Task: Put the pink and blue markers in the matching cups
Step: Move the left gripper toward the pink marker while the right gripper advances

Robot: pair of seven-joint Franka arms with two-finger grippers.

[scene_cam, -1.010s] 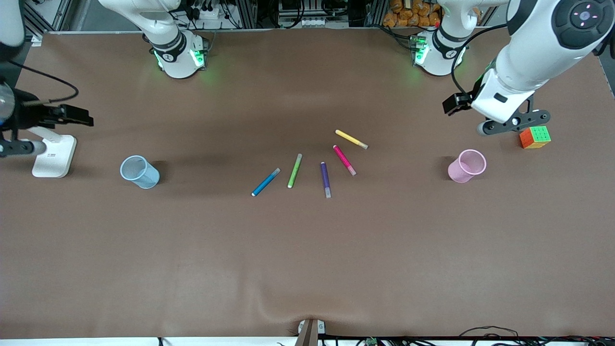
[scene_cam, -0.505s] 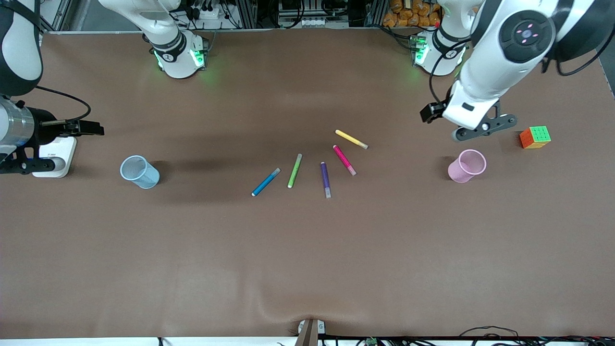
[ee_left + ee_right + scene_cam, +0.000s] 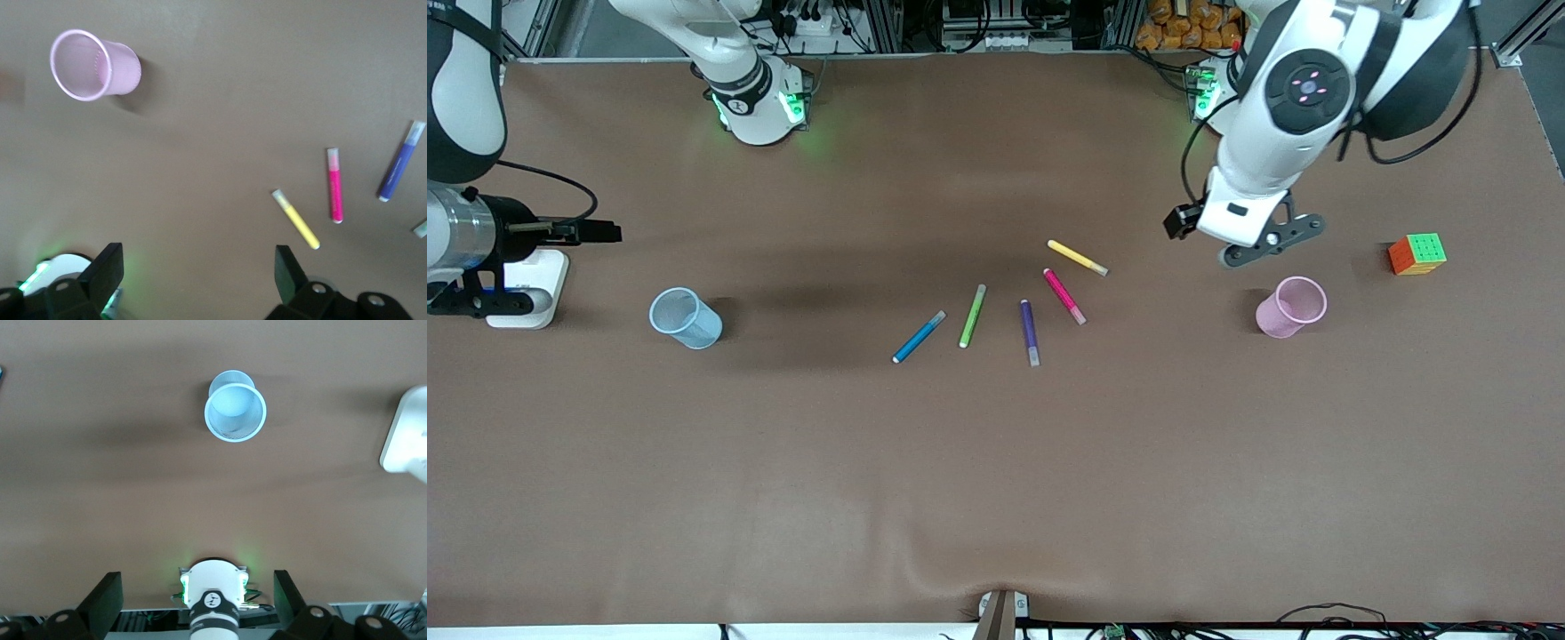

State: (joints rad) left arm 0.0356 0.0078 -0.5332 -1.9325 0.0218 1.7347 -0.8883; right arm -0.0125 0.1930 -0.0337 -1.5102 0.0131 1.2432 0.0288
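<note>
Five slim markers lie fanned mid-table, so each can be picked singly. The magenta-pink marker (image 3: 1064,296) lies at about nine o'clock from the translucent pale pink plastic cup (image 3: 1290,307). The bright blue marker (image 3: 919,336) lies at three o'clock from the translucent pale blue cup (image 3: 685,317). The left gripper (image 3: 1249,250) hangs wide open and empty over bare table between pink marker and pink cup, likely approaching. The right gripper (image 3: 574,233), also spread wide, waits at the right arm's end.

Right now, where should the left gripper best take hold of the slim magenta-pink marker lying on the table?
Probably at the middle of the slim magenta-pink marker, from straight above. It lies flat, apart from the yellow marker and purple marker; set the open left gripper across its barrel.
</note>
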